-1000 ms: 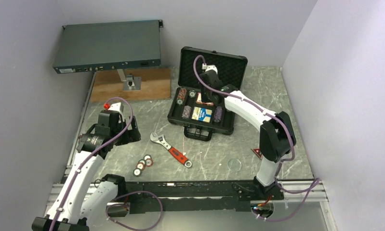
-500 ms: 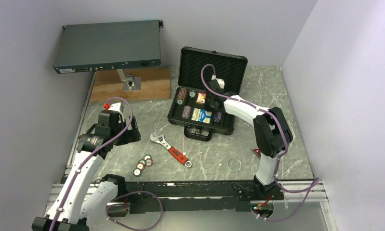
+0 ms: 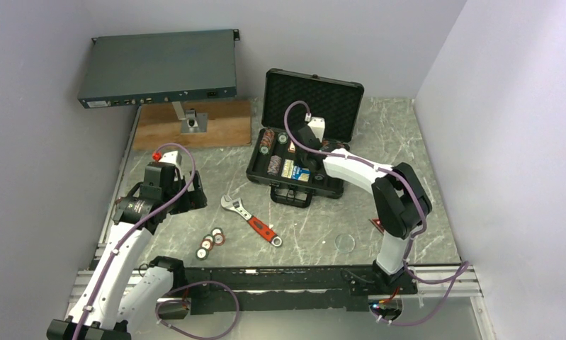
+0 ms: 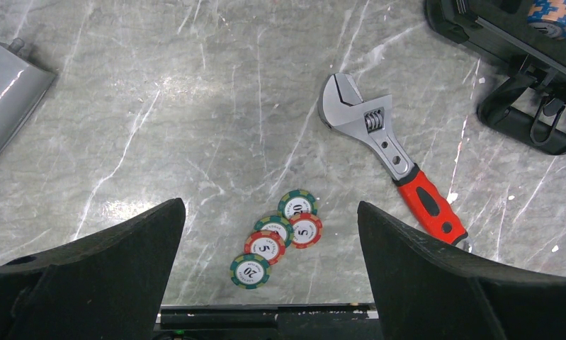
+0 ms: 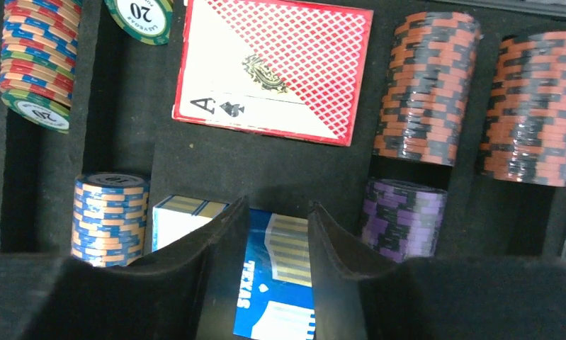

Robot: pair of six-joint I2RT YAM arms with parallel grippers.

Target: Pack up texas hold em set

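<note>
The left pincer (image 4: 269,207) hangs over the desk (image 4: 159,106) with its jaws spread wide and nothing in them. Just below the gap lies a small cluster of loose poker chips (image 4: 276,237), the chips touching one another. Off to its right is the red-handled wrench (image 4: 389,159), apart from the chips. Farther right again the black case (image 3: 294,185) stands open with its lid up. The right pincer (image 5: 278,209) hovers low inside the case, its fingers parted by a narrow gap and gripping nothing. The blue deck (image 5: 276,283) lies flat in the foam under that gap and is wider than it. Ahead of the fingertips lies the red deck (image 5: 273,67). To the pincer's left stands an orange-and-blue chip stack (image 5: 110,216), to its right a purple stack (image 5: 404,216), and beyond that are red-and-black stacks (image 5: 425,88). Well back from this pincer, by the arm's elbow, a small red triangle (image 3: 374,225) rests on the desk.
</note>
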